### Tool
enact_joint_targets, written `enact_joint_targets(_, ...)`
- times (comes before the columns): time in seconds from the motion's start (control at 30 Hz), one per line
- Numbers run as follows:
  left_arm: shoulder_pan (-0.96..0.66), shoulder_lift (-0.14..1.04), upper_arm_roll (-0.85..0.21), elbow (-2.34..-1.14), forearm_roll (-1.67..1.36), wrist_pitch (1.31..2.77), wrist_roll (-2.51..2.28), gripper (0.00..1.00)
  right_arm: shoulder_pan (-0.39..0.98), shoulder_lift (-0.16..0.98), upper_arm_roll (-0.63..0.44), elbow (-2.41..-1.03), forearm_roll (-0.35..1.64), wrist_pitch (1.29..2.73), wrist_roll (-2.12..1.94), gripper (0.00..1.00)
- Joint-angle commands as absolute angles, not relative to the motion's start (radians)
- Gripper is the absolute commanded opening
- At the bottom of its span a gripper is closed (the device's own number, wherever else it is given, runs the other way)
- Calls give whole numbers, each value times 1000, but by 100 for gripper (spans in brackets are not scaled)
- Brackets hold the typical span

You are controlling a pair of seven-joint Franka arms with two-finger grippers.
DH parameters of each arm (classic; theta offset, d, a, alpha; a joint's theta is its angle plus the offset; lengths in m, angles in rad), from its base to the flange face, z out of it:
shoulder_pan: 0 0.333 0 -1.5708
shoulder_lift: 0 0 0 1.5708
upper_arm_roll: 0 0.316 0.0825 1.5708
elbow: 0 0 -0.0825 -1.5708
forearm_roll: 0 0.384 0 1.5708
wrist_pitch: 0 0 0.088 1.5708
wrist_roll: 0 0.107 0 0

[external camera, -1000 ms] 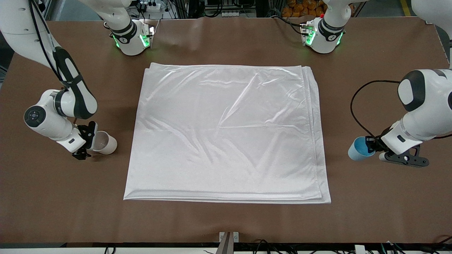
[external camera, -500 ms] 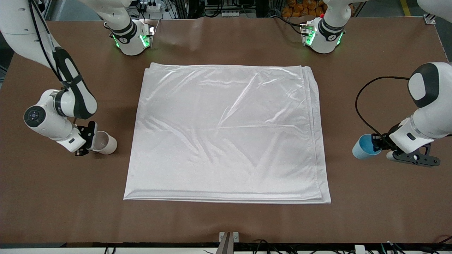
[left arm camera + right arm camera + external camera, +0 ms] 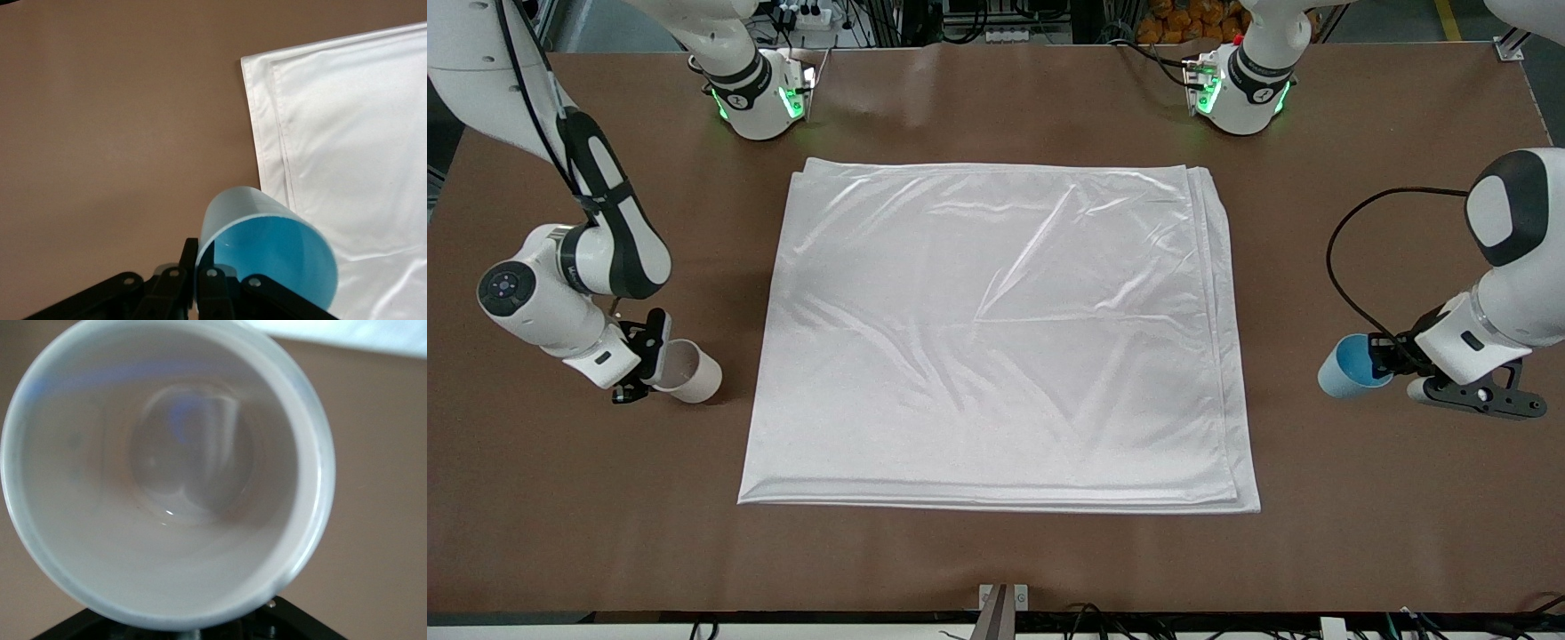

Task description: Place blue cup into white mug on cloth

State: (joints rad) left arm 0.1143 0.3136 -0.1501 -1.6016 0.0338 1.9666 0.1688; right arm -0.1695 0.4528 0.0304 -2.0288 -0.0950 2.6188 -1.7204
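Observation:
The blue cup (image 3: 1341, 375) (image 3: 267, 257) is held in the air beside the cloth (image 3: 996, 338) (image 3: 347, 133), toward the left arm's end of the table. My left gripper (image 3: 1383, 363) (image 3: 198, 252) is shut on its rim, one finger inside the wall and one outside. The white mug (image 3: 694, 378) (image 3: 167, 473) is tilted beside the cloth's edge at the right arm's end. My right gripper (image 3: 647, 369) is shut on the mug's rim. In the right wrist view the mug's pale grey inside fills the picture and hides the fingers.
The brown table (image 3: 996, 560) lies bare around the cloth. Both arm bases (image 3: 760, 98) (image 3: 1240, 89) stand along the table's edge farthest from the front camera. A black cable (image 3: 1343, 267) loops from the left arm above the table near the blue cup.
My right gripper has closed on the white mug's rim and shifted slightly with it. My left arm has lifted the blue cup a little higher.

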Motion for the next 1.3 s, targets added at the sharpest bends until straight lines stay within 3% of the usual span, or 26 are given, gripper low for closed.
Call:
enact_joint_targets(0.0, 120, 290, -161, -1585, 58, 1928, 181, 0, -179, 348, 92, -2049, -98, 2543, -1674, 0)
enact_joint_targets(0.33, 120, 273, -181, -1583, 54, 1904, 178, 0, -51, 267, 133, -2049, -103, 2390, -1401, 0)
enact_joint_targets(0.77, 118, 268, -207, -1582, 44, 1899, 170, 0, 144, 265, 133, -2043, -113, 2333, -1105, 0)
enact_joint_targets(1.07, 120, 267, -235, -1575, 48, 1876, 170, 0, 302, 287, 132, -2017, -118, 2339, -921, 0)
enact_joint_targets(1.27, 115, 272, -253, -1536, 48, 1838, 150, 0, 391, 363, 129, -1964, -156, 2342, -790, 0)
